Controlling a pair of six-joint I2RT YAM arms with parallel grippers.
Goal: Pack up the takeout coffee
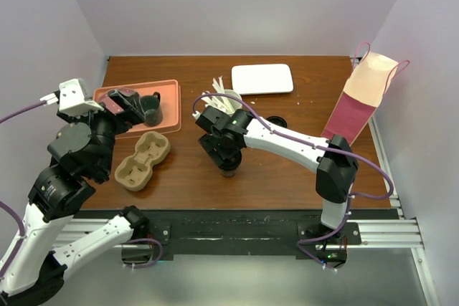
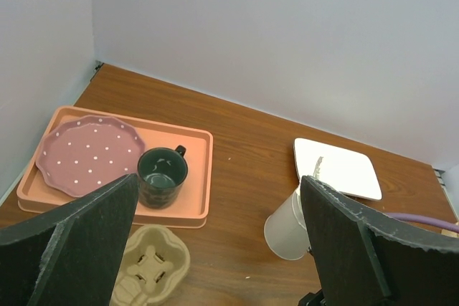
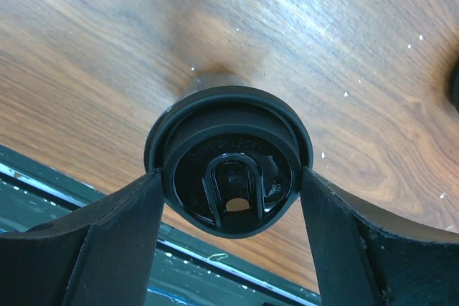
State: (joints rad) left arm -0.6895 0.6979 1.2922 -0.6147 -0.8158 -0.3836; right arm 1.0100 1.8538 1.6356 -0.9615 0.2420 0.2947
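The takeout coffee (image 3: 229, 170), a dark cup with a round black lid, stands on the brown table near its front middle. My right gripper (image 3: 231, 177) is down over it, with one finger pressed to each side of the lid. In the top view the gripper (image 1: 228, 154) hides part of the cup (image 1: 229, 170). A pulp cup carrier (image 1: 142, 160) lies to the left with nothing in its wells. My left gripper (image 1: 133, 105) hovers above the carrier (image 2: 150, 266) and the tray, wide open (image 2: 219, 180) and holding nothing.
A salmon tray (image 1: 168, 87) at the back left holds a dark mug (image 2: 162, 175) and a pink dotted plate (image 2: 86, 154). A white cup of stirrers (image 1: 224, 98) stands behind my right gripper. Behind it is a white plate (image 1: 262, 78). A paper bag (image 1: 362, 98) leans at the right.
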